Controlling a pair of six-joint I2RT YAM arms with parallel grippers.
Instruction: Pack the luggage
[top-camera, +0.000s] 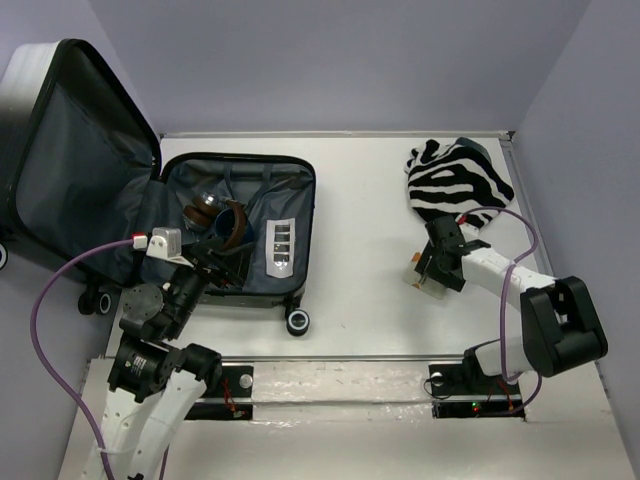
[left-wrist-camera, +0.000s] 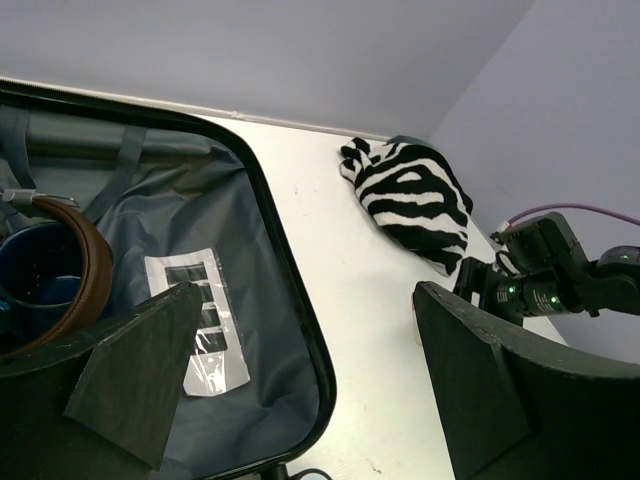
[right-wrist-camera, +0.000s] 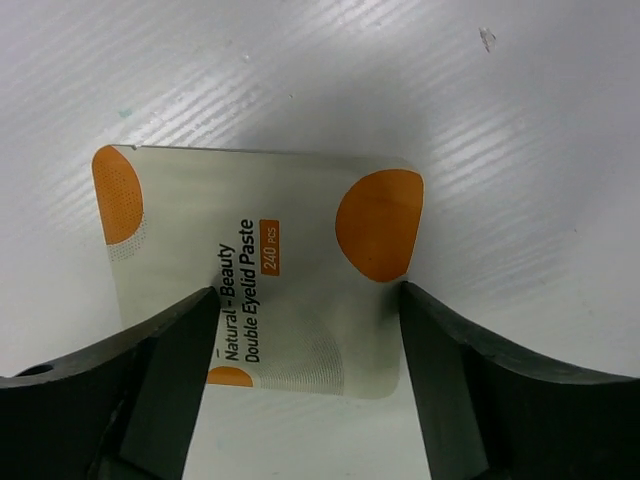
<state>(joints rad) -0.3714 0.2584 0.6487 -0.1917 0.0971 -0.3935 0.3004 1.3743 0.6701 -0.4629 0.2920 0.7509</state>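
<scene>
The luggage (top-camera: 308, 205) lies open at the left of the table, its lid (top-camera: 80, 170) leaning back. Inside are a pair of brown headphones (top-camera: 236, 226), a blue cup (left-wrist-camera: 38, 268) and a clear packet of dark strips (top-camera: 281, 248). My left gripper (left-wrist-camera: 305, 300) hovers open over the case's near middle, nothing between its fingers. My right gripper (right-wrist-camera: 308, 295) is down on the table, open, its fingers either side of a flat cream and orange packet of eyelid paste (right-wrist-camera: 270, 200). In the top view that gripper (top-camera: 432, 275) covers most of the packet.
A zebra-striped cloth (top-camera: 455, 180) lies at the far right corner, just beyond the right arm (left-wrist-camera: 540, 275). Walls close in the table at the back and right. The case's caster wheel (top-camera: 297, 321) sticks out toward the near edge.
</scene>
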